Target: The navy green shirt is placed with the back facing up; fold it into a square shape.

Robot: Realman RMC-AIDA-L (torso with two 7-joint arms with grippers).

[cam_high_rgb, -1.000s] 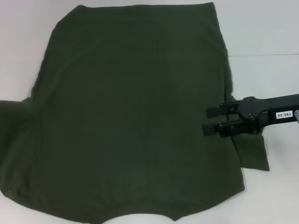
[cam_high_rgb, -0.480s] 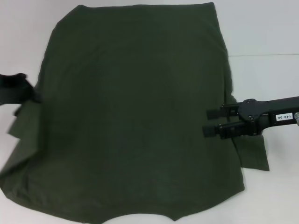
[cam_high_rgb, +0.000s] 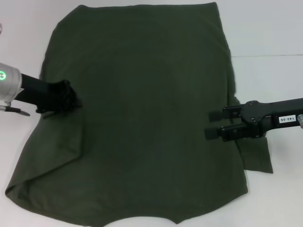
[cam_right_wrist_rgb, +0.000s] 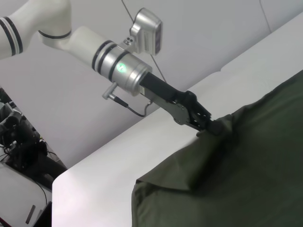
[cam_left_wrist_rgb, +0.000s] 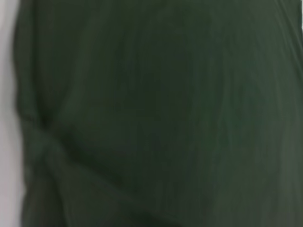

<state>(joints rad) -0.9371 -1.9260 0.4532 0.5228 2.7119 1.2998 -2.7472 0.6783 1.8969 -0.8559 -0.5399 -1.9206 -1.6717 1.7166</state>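
- Navy green shirt (cam_high_rgb: 142,118): spread flat over the white bench (cam_high_rgb: 270,33), plain side up, no lettering visible. Covers most of the head view, one straight edge at the far side and a curved edge nearest the robot.
- Left sleeve area: folded inward over the body of the garment, forming a diagonal crease down to a loose corner at the near left of the head view.
- Left tool (cam_high_rgb: 71,100): over the left edge of the shirt, about mid-height in the head view. Closed on a pinch of the folded fabric; right wrist view confirms the dark fingers (cam_right_wrist_rgb: 204,122) clamped on a raised peak of cloth, with material draped down from that point. Green indicator lit on the silver wrist section.
- Left wrist view: filled with dark green fabric (cam_left_wrist_rgb: 161,113), soft folds on one side, sliver of bench at the border. Own fingers not visible there.
- Right tool (cam_high_rgb: 212,124): over the right edge of the shirt, pointing inward toward the garment centre. Two dark fingers parallel with a clear gap between them, nothing held. Contact with the cloth not determinable.
- Right sleeve (cam_high_rgb: 258,158): projects from beneath the right arm, lying flat on the bench beside the body of the shirt.
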